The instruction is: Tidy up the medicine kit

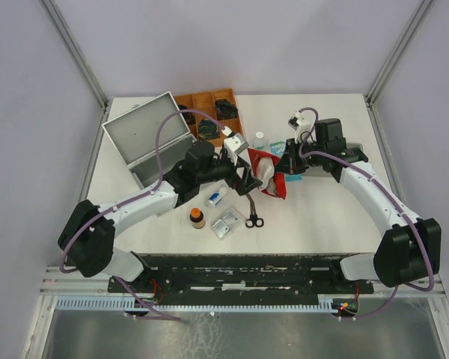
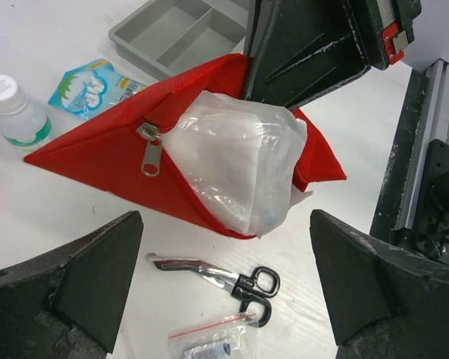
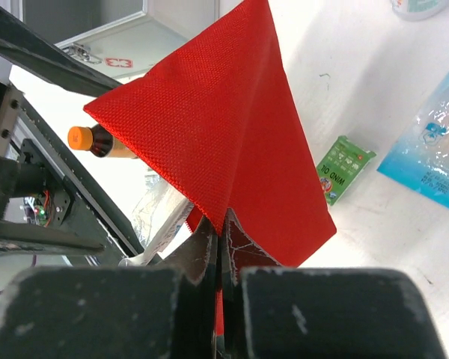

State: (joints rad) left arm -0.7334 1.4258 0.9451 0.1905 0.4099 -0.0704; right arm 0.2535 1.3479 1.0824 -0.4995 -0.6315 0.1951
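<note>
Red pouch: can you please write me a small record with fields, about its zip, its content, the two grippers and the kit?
object: red pouch
zip: open
content: clear plastic bag, bulging out of the opening
right gripper: shut on one edge of the red pouch
left gripper: open, fingers on either side of the pouch mouth, holding nothing
nearby: scissors lying just in front of the pouch
medicine kit: lid open

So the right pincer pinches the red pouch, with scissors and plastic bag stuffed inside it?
No, the scissors lie on the table outside the red pouch, as the left wrist view shows. Only the plastic bag is inside; the right pincer does pinch the pouch.
</note>
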